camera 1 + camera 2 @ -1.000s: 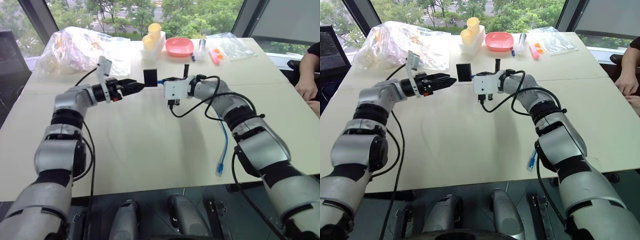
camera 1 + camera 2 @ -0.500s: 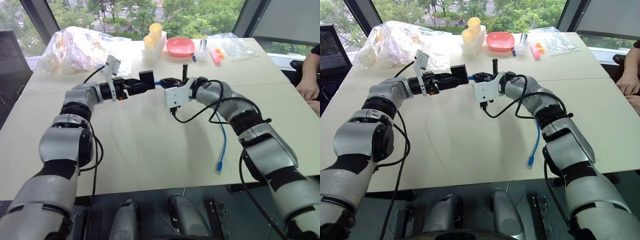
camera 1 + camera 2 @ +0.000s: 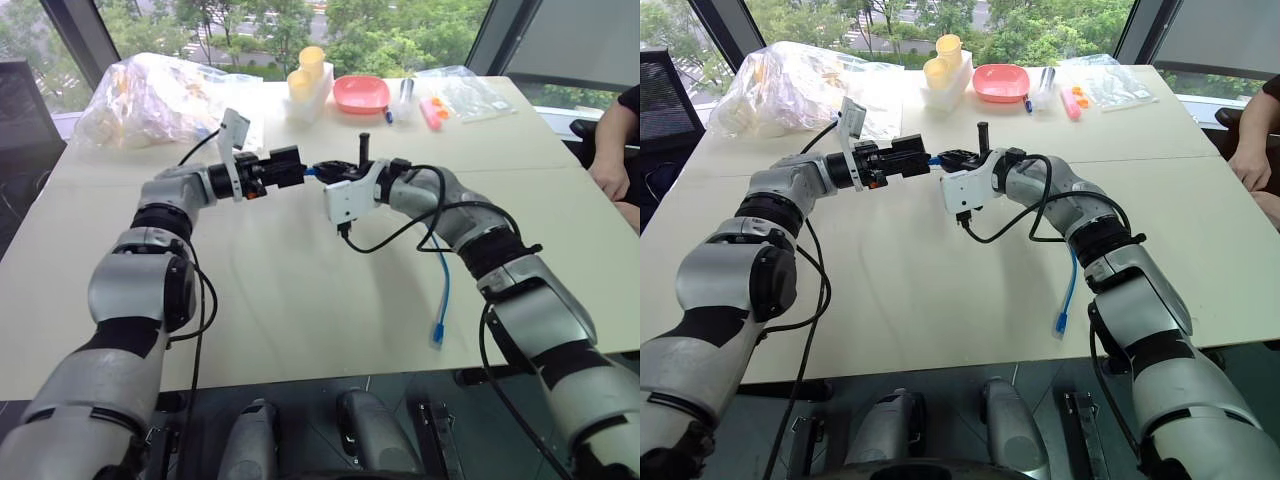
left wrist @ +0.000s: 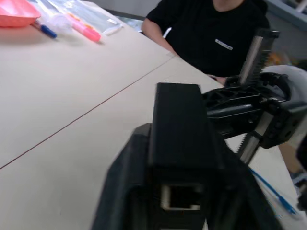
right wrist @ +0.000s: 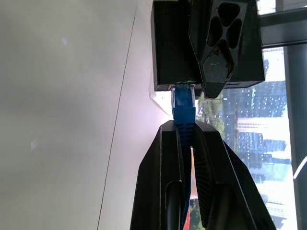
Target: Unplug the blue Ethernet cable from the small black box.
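Both grippers are at the plug joint above the table middle.

The left gripper [image 3: 283, 170] is closing on the small black box [image 3: 286, 166]; the right gripper [image 5: 186, 132] pinches the blue Ethernet cable [image 5: 183, 111] just behind its plug, which sits in the box port. The cable hangs down to the table [image 3: 300, 300] near the front edge. No writing can be read. The table around is bare; bags [image 3: 150, 95], cups [image 3: 305, 68] and a pink bowl [image 3: 360, 93] stand at the far edge, and a person [image 3: 615, 150] sits at the right side.

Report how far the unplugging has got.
So far: the left pincer is closing on the small matte black box, and the right pincer is shut on the thin blue Ethernet cable near its plug. Left: the plug sits in the box's port; pull them apart.
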`<state>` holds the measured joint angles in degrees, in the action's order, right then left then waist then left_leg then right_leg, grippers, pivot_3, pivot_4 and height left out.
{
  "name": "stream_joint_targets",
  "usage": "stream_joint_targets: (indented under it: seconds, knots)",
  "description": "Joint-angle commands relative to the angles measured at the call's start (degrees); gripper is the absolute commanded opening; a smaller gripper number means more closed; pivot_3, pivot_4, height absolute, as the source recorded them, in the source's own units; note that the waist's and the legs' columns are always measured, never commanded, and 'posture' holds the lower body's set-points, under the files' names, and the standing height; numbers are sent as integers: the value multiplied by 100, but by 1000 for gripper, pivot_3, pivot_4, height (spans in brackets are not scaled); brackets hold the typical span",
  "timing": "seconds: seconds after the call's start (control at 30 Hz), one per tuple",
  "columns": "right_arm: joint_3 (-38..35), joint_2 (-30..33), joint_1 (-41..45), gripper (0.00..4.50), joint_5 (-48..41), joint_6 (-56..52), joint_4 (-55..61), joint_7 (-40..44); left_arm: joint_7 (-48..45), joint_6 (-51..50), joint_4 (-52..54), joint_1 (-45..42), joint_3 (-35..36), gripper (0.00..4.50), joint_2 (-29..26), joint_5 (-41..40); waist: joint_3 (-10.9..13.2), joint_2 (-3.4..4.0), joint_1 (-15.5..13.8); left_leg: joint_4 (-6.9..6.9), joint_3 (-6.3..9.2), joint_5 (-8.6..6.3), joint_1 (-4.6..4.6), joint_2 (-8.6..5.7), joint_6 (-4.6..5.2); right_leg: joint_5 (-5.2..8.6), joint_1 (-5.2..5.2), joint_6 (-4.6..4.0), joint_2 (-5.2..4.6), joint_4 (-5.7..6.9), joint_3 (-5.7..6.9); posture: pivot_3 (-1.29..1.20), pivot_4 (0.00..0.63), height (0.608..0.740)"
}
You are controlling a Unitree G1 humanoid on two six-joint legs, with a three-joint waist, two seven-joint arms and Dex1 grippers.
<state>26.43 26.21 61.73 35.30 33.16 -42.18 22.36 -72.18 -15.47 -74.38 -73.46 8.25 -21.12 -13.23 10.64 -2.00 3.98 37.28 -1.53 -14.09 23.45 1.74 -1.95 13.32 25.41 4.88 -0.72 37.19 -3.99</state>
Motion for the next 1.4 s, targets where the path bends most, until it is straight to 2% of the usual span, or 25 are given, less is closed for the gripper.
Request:
stream_joint_targets:
  seconds: [0.03,0.1,0.2,0.33,0.4,0.43,0.57,0.6,0.67,0.73,0.9,1.03,1.4]
  knots:
    - [-208,77,-21,0,-256,-15,440,153,49,67,44,-160,128,551,-93,45,0,0,7,0,0,0,0,0,0,0,0,0,0,0,0,0,150,735]
    - [-256,93,-100,0,-425,-82,522,375,92,85,44,-151,136,551,-98,70,0,0,9,-1,0,0,0,1,0,0,0,0,2,1,0,0,150,735]
    - [-421,114,-242,1236,-927,-210,634,888,71,97,51,-134,148,551,-127,76,0,0,7,0,2,0,-1,1,0,0,0,0,2,2,0,0,150,735]
    - [-705,279,-432,3256,-1427,-422,840,1307,-123,95,110,-92,129,551,-187,113,0,0,-9,1,2,0,-1,1,0,0,-1,0,1,2,0,0,150,735]
    - [-1118,278,-639,4296,-2322,-1465,1210,2053,-495,24,180,-71,59,551,-268,148,0,0,-13,3,2,0,0,0,0,0,-2,0,1,1,1,0,150,735]
    - [-1262,260,-716,4463,-2653,-1920,1401,2341,-624,-15,200,-69,43,551,-294,159,0,0,-11,4,3,0,1,0,0,0,-3,0,1,1,1,0,150,735]
    - [-2229,14,-688,4463,-4955,-5166,2664,3294,-1355,-236,339,-69,-96,551,-456,223,1,2,9,4,5,0,-1,4,0,0,-3,0,3,3,2,0,150,735]
    - [-2394,50,-620,4463,-5346,-5732,2845,3464,-1615,-349,395,-83,-126,551,-514,209,1,2,5,4,6,0,-1,5,0,0,-2,0,4,7,2,0,150,735]
    - [-2666,92,-413,4463,-6093,-6765,2953,3809,-1962,-884,979,-62,-352,551,-707,-354,2,3,6,5,11,0,-1,8,0,0,-2,0,7,12,6,0,150,735]
    - [-2802,58,-303,4463,-6491,-7389,2979,3908,-2032,-1243,1464,7,-546,551,-828,-818,2,3,-1,4,13,0,-2,9,1,0,-1,-1,8,13,6,0,150,735]
    - [-2616,39,-378,4463,-6668,-7785,2947,4170,-2032,-1795,2324,234,-929,551,-1063,-1624,2,3,-28,5,15,-1,-1,7,2,0,-5,0,4,11,8,0,150,735]
    - [-2809,-314,-237,4463,-6871,-8003,2595,3931,-2032,-2338,2901,358,-1016,551,-1211,-2230,2,3,-14,10,15,-1,3,7,2,0,-3,1,6,11,7,0,150,735]
    - [-3143,-679,75,4463,-7207,-8295,2284,3645,-2032,-2414,3213,570,-1348,551,-1346,-2416,2,3,-7,11,14,-1,4,7,2,0,-1,0,6,12,8,0,150,735]
